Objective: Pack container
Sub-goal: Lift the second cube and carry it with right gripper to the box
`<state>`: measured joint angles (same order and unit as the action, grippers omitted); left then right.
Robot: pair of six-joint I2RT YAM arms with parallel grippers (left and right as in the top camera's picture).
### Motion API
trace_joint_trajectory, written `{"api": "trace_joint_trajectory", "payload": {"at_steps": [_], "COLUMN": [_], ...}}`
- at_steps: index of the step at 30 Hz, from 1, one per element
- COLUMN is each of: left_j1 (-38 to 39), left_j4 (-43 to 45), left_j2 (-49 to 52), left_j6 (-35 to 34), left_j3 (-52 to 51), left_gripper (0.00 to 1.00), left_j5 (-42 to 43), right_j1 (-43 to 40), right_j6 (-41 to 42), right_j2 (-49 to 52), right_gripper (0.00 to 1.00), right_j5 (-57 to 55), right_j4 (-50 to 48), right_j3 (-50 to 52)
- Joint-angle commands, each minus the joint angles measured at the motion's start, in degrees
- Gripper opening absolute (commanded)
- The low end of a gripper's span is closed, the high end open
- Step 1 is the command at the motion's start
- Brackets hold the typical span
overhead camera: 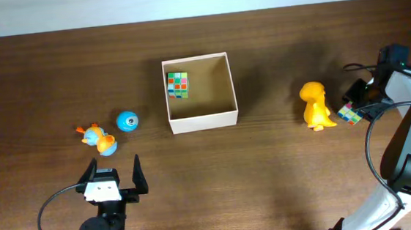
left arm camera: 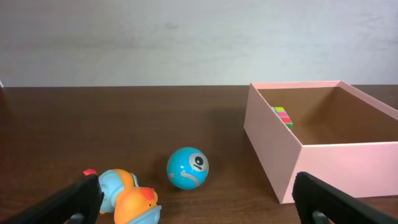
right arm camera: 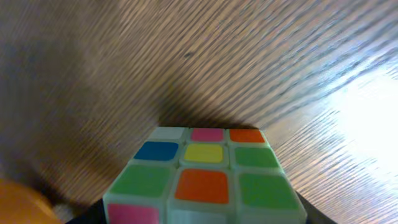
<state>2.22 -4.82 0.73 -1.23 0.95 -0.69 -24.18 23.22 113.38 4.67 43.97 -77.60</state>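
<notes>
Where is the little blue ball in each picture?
Overhead: the blue ball sits left of the container, next to the orange duck toy.
Left wrist: the ball is low in the middle, between the duck and the container.
Right wrist: not in it; only a colour cube shows, up close.
Shared landmark: the container's pale wall, seen in the overhead and left wrist views.

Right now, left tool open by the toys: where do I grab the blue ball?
Across the blue ball's widest middle, coming straight down from above with the left tool. It is round, so any axis works; keep the tool clear of the duck toy close beside it.
</notes>
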Motion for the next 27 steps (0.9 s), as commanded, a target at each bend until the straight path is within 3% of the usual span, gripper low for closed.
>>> {"api": "trace_joint_trajectory", "payload": {"at_steps": [1, 13, 27], "left_j1": [-0.31, -0.31, -0.31], "left_j4": [0.09, 0.09, 0.09], "left_j2": [-0.44, -0.44, -0.44], "left_j6": [0.87, 0.87, 0.87], "left_j3": [-0.42, -0.42, -0.42], "left_gripper": [0.99, 0.99, 0.99], "left_j5": [-0.20, -0.20, -0.20], "right_j1": [-0.33, -0.31, 1.92], "right_j6": [-0.55, -7.02, -28.89], "right_j2": [0.55, 0.46, 0.22], "right_gripper": [0.53, 0.53, 0.53], "right_j5": [2.97, 8.33, 49.94], "right_j4": [1.44, 10.78, 22.80], "right_j3": [-3.37, -13.66, -29.33]}}
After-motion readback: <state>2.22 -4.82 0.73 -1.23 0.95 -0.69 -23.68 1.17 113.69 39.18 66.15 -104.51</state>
